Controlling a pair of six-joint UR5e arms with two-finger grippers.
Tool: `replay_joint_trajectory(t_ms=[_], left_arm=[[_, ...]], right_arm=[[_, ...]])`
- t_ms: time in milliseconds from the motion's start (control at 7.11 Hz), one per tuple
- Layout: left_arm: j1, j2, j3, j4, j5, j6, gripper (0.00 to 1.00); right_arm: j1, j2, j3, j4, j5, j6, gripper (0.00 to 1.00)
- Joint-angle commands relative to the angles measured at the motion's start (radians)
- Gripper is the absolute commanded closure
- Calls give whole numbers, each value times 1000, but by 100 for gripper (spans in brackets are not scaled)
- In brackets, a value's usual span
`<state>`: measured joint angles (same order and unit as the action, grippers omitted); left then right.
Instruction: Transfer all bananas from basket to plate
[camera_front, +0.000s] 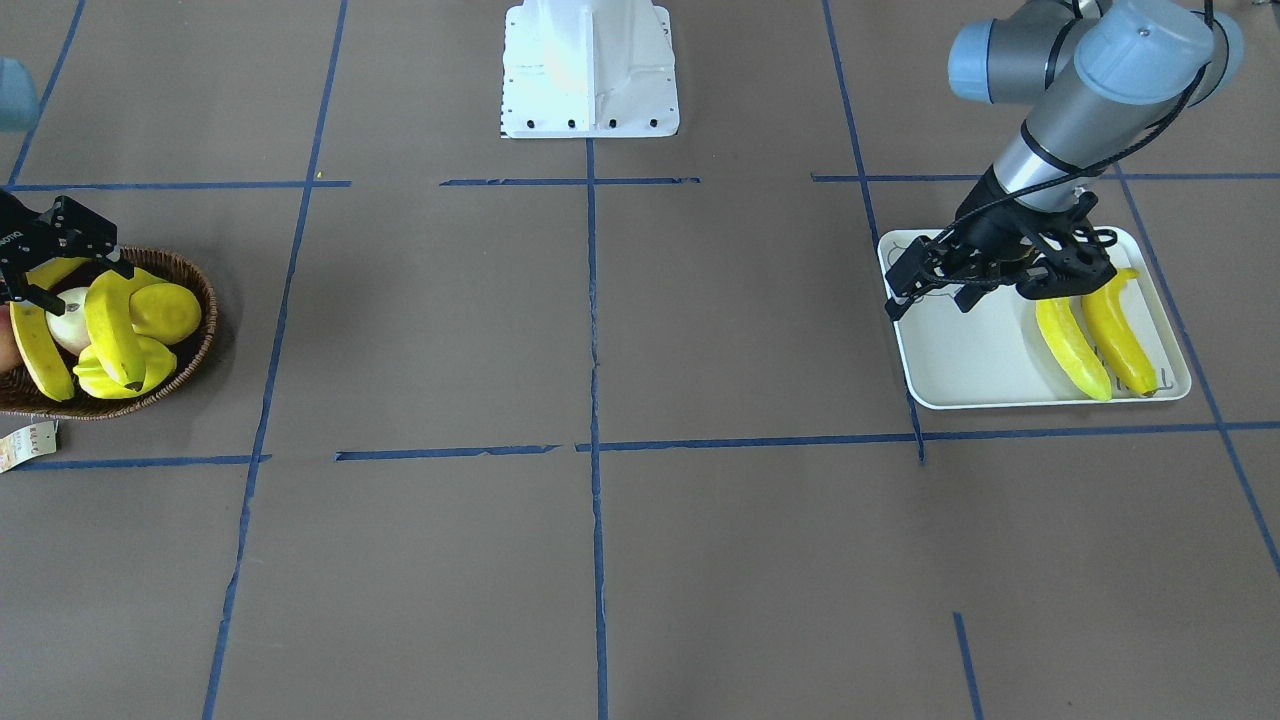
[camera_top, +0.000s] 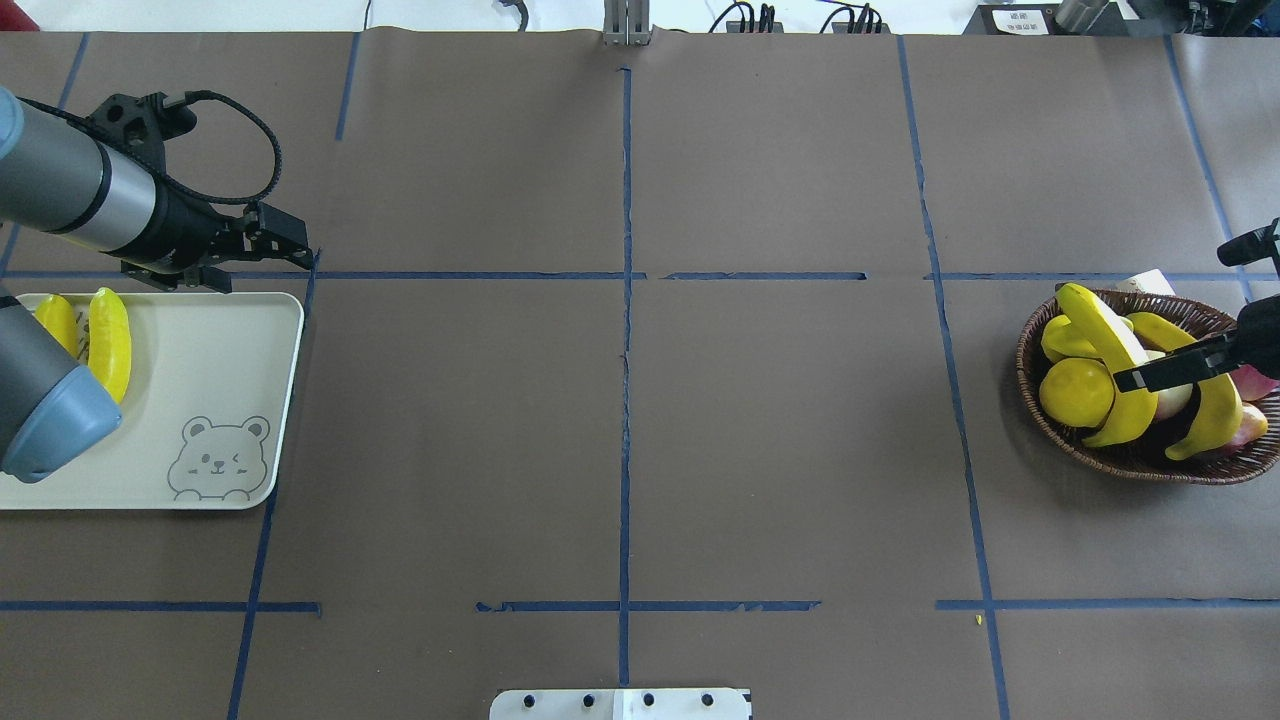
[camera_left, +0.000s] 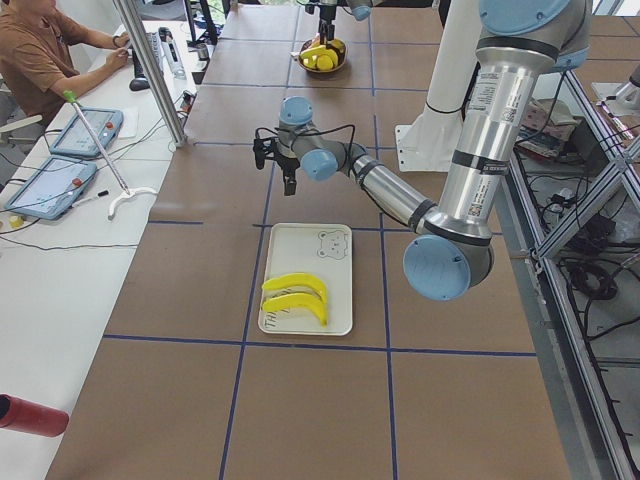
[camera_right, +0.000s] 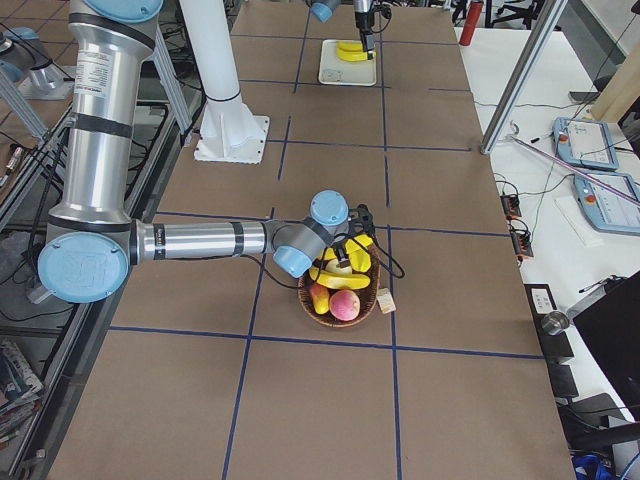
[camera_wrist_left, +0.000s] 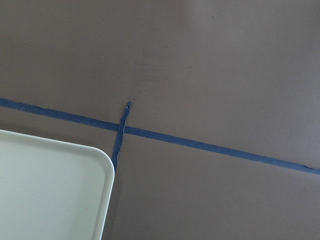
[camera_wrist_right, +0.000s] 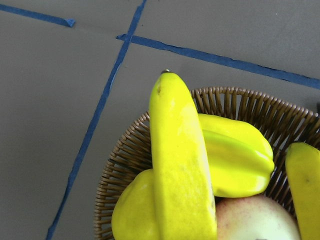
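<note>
- The plate (camera_front: 960, 365) lies on the table on the robot's left side. Two bananas (camera_front: 1072, 350) lie on it, close side by side.
- The left gripper (camera_front: 930, 300) hangs in the air near one corner of the plate. Its fingers look spread apart, and nothing is in them.
- The left wrist view shows only that round plate corner and lines of blue tape (camera_wrist_left: 200, 145).
- The overhead view shows the bear face (camera_top: 218, 458) drawn on the plate. In the front view the left arm covers it.
- The basket (camera_front: 205, 335) sits on the robot's right side. Two more bananas rest in it on top of other fruit.
- The right gripper (camera_front: 75, 282) is low over the basket with its fingers wide apart. I cannot be sure if a finger touches a banana.
- The right wrist view is very close. It shows one banana poking over the woven rim, with a starfruit (camera_wrist_right: 240, 160) beside it.
- The right side view shows a red apple (camera_right: 345, 305), which the front view mostly cuts off.
</note>
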<state>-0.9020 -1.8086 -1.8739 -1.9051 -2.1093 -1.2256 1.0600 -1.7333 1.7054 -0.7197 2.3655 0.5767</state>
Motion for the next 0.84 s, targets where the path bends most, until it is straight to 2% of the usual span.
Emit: replay_joint_trajectory(t_ms=[0,141,281,704], left_arm=[[0,0,6,0,-1,1,0],[0,2,7,0,-1,1,0],[0,0,9,0,-1,1,0],[0,0,9,0,-1,3,0]], right_arm=[[-2,0,-1,-3,1,0,5],[-2,0,-3,-6,3,0,13],[-3,0,-3,-6,3,0,16],[-9,0,-4,-12,5,0,16]])
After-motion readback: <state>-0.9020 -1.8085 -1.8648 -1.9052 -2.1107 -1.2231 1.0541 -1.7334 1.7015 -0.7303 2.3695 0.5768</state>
